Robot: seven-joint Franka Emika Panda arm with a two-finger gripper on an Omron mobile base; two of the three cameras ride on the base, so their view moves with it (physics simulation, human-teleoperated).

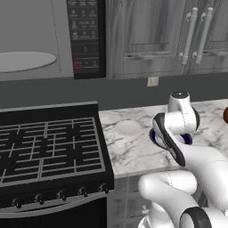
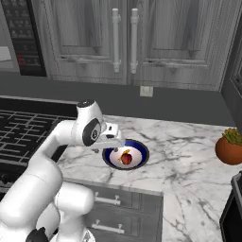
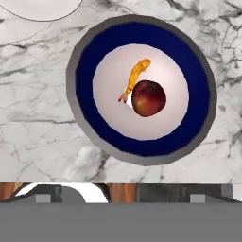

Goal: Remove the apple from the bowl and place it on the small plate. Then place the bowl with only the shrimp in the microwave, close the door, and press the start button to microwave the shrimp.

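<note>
You have the gripper (image 2: 115,140) hanging above the bowl (image 3: 141,90), which stands on the marble counter (image 2: 189,142) to the right of the stove (image 1: 49,147). The hand camera looks straight down into the bowl, so the hand seems lined up for a reach from above. The jaws are spread, as you can tell from the hand picture; the finger tips are far apart at its bottom edge.

The apple (image 3: 148,98) lies in the white middle of the bowl, and the shrimp (image 3: 133,79) lies right against it on one side, touching or almost touching. This closeness matters: I judge that the fingers should come down on the sides of the apple away from the shrimp, otherwise they may pinch or push it too.

The small plate (image 1: 128,127) rests flat on the counter just beside the bowl, toward the stove, so the carry will be short. The microwave (image 1: 26,40) waits above the stove with its inside and turntable (image 1: 24,61) showing, so its door seems open already. No step of the task looks done yet.
</note>
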